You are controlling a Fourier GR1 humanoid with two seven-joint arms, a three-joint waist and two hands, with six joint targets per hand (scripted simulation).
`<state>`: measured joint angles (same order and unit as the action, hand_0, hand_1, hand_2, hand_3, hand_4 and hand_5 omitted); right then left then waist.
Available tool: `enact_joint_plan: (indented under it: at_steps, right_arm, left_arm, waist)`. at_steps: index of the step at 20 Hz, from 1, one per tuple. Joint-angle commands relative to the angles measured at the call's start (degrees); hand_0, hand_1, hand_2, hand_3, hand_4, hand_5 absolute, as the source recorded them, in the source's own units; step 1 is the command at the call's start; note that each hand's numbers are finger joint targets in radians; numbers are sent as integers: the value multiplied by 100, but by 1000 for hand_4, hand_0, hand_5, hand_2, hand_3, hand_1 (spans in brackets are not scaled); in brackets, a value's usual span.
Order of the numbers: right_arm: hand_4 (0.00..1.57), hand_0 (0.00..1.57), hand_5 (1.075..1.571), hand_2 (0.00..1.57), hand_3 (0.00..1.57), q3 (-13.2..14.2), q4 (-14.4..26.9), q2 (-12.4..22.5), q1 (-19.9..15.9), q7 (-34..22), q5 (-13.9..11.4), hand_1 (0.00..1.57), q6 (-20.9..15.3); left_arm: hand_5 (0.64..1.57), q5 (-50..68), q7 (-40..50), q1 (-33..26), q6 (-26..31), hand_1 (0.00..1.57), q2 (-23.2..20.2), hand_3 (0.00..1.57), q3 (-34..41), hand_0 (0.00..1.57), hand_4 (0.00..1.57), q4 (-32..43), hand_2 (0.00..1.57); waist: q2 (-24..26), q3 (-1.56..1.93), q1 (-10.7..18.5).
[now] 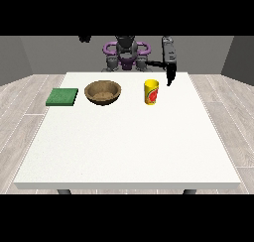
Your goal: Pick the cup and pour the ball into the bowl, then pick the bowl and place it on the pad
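Note:
A yellow cup (151,92) with a red mark stands upright on the white table (129,147), right of centre at the back. No ball shows from this angle. A brown wooden bowl (102,91) sits to the cup's left. A green pad (62,96) lies flat near the table's left edge. The hand at the view's right (170,78) hangs over the table's far edge, just right of and behind the cup, not touching it. The hand at the view's left (85,38) is raised high beside the robot's shoulder, far from every object.
The robot's torso (126,55) stands behind the table's far edge. Wooden floor surrounds the table on all sides.

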<state>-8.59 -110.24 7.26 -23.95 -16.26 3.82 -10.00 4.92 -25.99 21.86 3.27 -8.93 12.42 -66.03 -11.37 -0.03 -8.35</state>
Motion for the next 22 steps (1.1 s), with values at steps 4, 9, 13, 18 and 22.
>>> enact_joint_plan:
  at_steps: [4,9,13,18,22]
  right_arm:
    - [0,0,1567,0,0,501,-346,190,243,-25,365,0,334]
    - [0,0,1568,0,0,810,-423,337,582,65,748,0,750]
    - [0,0,1568,0,0,1051,-718,524,447,-152,825,0,821]
    - [0,0,1566,0,0,1443,-1255,826,298,-427,1296,0,1060]
    - [0,0,1564,0,0,1486,-1226,739,583,30,1299,0,1228]
  left_arm:
    - [1443,-46,-1252,8,176,0,27,0,136,0,0,1273,0]
    - [1421,-29,-1265,424,-73,0,84,0,233,0,0,1896,0]
    - [1423,13,-1655,729,60,0,-218,0,432,0,0,2520,0]
    - [1426,75,-2255,888,94,0,-395,0,658,0,0,3136,0]
    - [1536,-254,-2620,923,-317,1121,-306,1499,463,1121,480,3259,1571]
  waist:
    - [-89,0,-119]
    - [-20,2,-265]
    - [-270,-1,-445]
    - [-555,-4,-697]
    - [-768,-1,-705]
